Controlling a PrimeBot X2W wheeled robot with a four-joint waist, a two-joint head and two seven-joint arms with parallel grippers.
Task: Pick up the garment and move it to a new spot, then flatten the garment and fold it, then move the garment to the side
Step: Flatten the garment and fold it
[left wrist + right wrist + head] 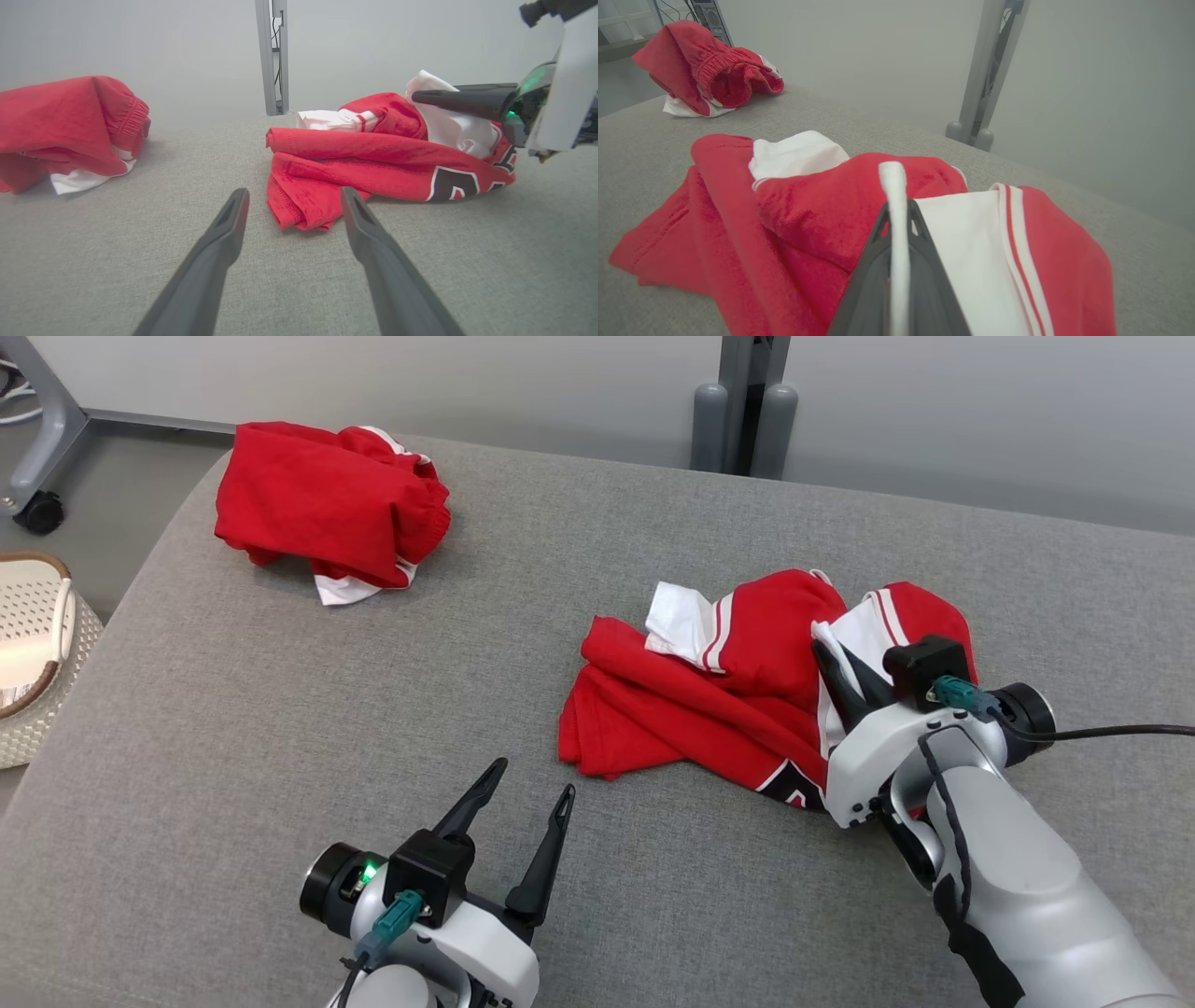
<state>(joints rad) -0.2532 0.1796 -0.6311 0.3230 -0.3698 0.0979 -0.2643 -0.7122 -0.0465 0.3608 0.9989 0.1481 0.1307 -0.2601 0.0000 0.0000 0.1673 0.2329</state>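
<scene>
1. Done so far: the pick-up is only at its start; the right gripper (840, 677) has its fingers closed on a white fold (893, 172) of the garment (709, 709), the cloth standing up pinched between them in the right wrist view (899, 219).
2. The garment lies crumpled in a red and white heap on the right half of the worktop (280, 756); as far as I can judge nothing is lifted, since its near hem rests flat on the grey cover.
3. The left gripper (532, 779) hovers near the middle of the near side, its fingers spread wide and holding nothing; they point toward the garment's left hem, just short of it.
4. Left to do, by my reading: lift and carry the garment to a new spot; spread it flat; fold it; move it to the side; so nearly the whole task remains.
5. Open room: a broad bare stretch of worktop runs between the garment and the second red garment (327, 504) at the far left; the near left is bare too; a strip to the right of the garment is also bare.
6. Edges: the left edge slants from far to near, with a basket (37, 653) just beyond it; the far edge passes close behind the second red garment and before a grey post (744, 420); a spread garment would likely fit best in the middle, well apart from both.
7. The right arm's cable (1102, 733) trails off to the right; it may limit reach that way.
</scene>
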